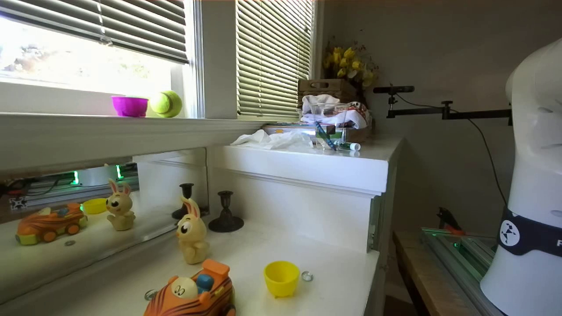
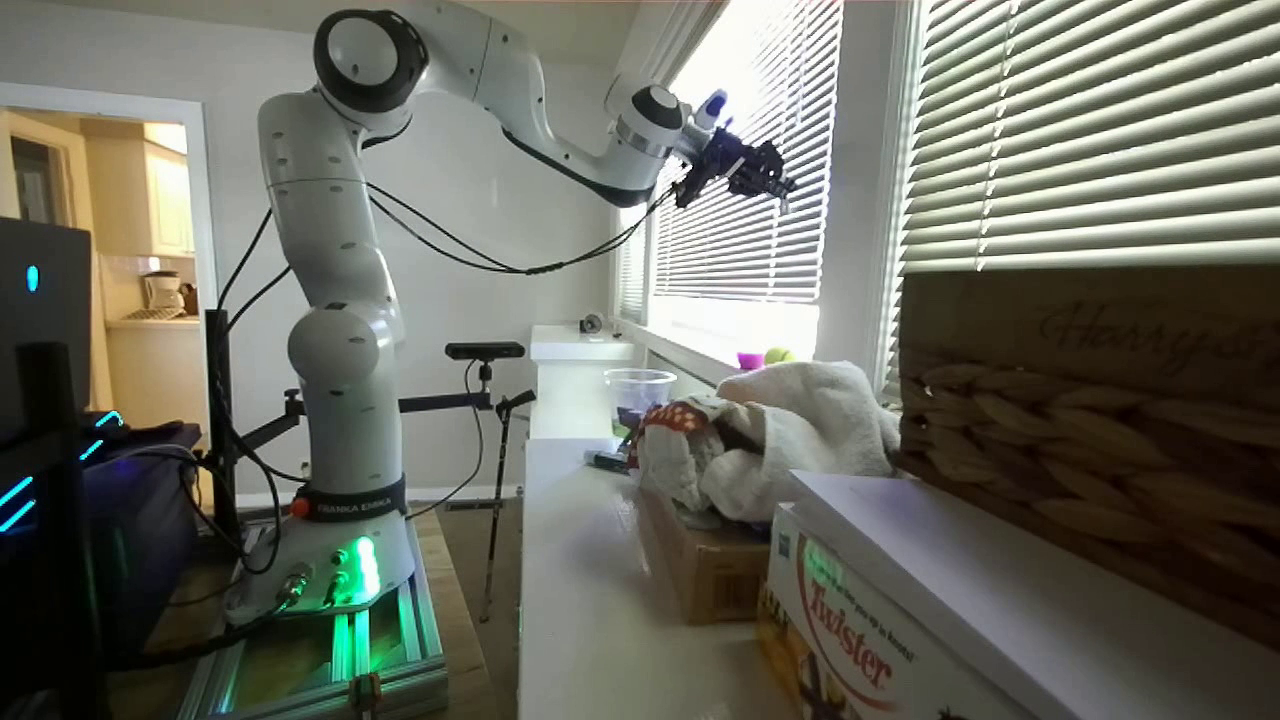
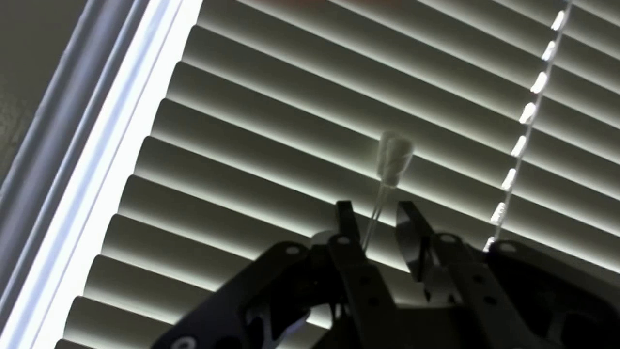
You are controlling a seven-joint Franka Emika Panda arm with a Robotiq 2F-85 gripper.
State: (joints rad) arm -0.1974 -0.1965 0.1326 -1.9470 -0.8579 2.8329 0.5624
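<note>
In the wrist view my gripper [image 3: 375, 207] stands partly open in front of the window blind [image 3: 271, 140], with a visible gap between its dark fingers. Two thin pull cords [image 3: 375, 220] run into that gap, nearer the left finger, and pass out of sight behind it. A pale translucent tassel [image 3: 395, 160] joins these cords just beyond the fingertips. Neither finger clearly presses on the cords. An exterior view has the gripper [image 2: 782, 190] raised high beside the blind [image 2: 740, 220]; its jaws are too small there to read.
Along the sill sit a purple bowl [image 1: 130, 106] and tennis ball [image 1: 166, 104]. Lower down are a rabbit toy [image 1: 192, 237], orange toy car [image 1: 193, 292], yellow cup [image 1: 281, 278] and candle holder [image 1: 225, 215]. A towel [image 2: 800, 420], clear cup [image 2: 640, 385] and Twister box [image 2: 850, 620] occupy the counter.
</note>
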